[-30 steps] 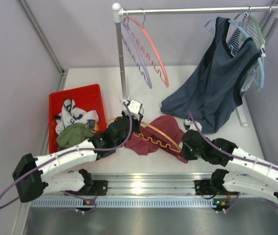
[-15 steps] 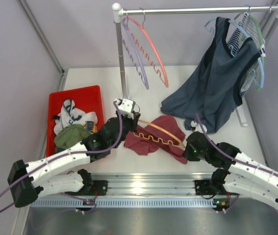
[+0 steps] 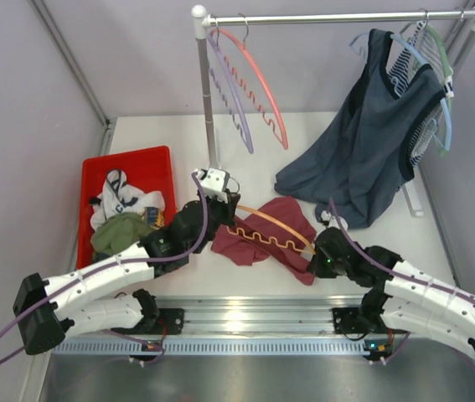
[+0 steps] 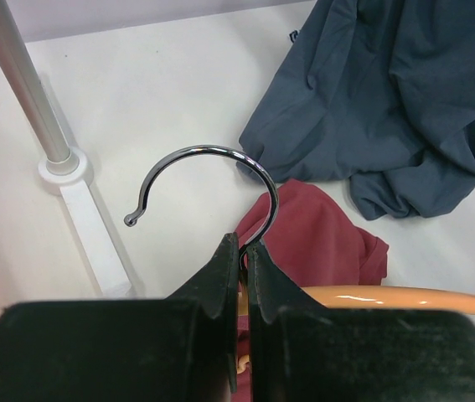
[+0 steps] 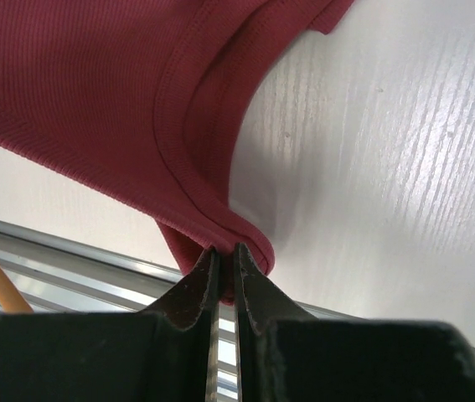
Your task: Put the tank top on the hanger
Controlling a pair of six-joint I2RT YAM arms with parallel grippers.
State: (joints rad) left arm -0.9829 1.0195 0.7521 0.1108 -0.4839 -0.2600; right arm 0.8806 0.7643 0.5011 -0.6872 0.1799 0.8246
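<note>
The maroon tank top [image 3: 266,233] lies crumpled on the white table in front of the arms. The orange hanger [image 3: 272,224] is held above it, wavy bar toward the front. My left gripper [image 3: 219,205] is shut on the base of the hanger's metal hook [image 4: 212,180], the orange arm [image 4: 405,296] running off to the right. My right gripper [image 3: 314,266] is shut on a strap edge of the tank top [image 5: 136,92] at its front right corner, lifted a little off the table.
A red bin [image 3: 128,172] with an olive garment and white cloth stands at the left. A rail [image 3: 338,17] at the back holds pink-red and lilac hangers and a dark blue-grey top [image 3: 371,142] draping onto the table. The rail's post base [image 4: 65,163] is near the hook.
My left gripper has risen a little with the hanger hook. My right gripper has lowered slightly with the tank top's strap.
</note>
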